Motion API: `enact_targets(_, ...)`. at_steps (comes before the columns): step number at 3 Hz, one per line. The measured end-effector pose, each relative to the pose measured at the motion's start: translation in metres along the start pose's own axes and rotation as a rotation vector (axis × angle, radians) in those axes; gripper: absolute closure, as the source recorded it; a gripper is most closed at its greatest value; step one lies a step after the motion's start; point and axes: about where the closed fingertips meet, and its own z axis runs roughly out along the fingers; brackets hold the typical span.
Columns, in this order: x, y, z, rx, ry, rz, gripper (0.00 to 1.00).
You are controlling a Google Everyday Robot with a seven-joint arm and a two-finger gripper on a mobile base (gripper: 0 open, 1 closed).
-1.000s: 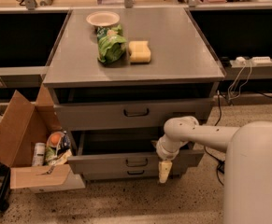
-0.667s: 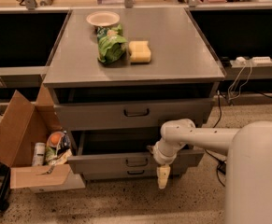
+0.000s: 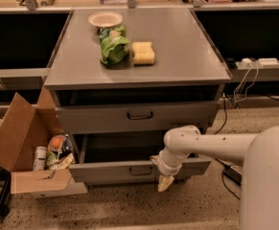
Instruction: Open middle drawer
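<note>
Cabinet top (image 3: 177, 56): grey and flat, with three things on it.
White bowl (image 3: 105, 19): at 11 o'clock, near the back edge.
Green bag (image 3: 113, 47): at the bowl's 5 o'clock, close against it.
Yellow sponge (image 3: 143, 53): at the bag's 3 o'clock, just beside it.
Floor (image 3: 105, 210): speckled, with an open cardboard box (image 3: 14, 143) at the cabinet's 8 o'clock.
Gripper (image 3: 165, 182): at the open drawer's front edge, at the cabinet's 6 o'clock.
</note>
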Motion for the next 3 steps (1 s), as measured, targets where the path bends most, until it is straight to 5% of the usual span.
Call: enact_targets(3,-0.009,0.003,-0.023,0.027,-0.004,0.007,1.00)
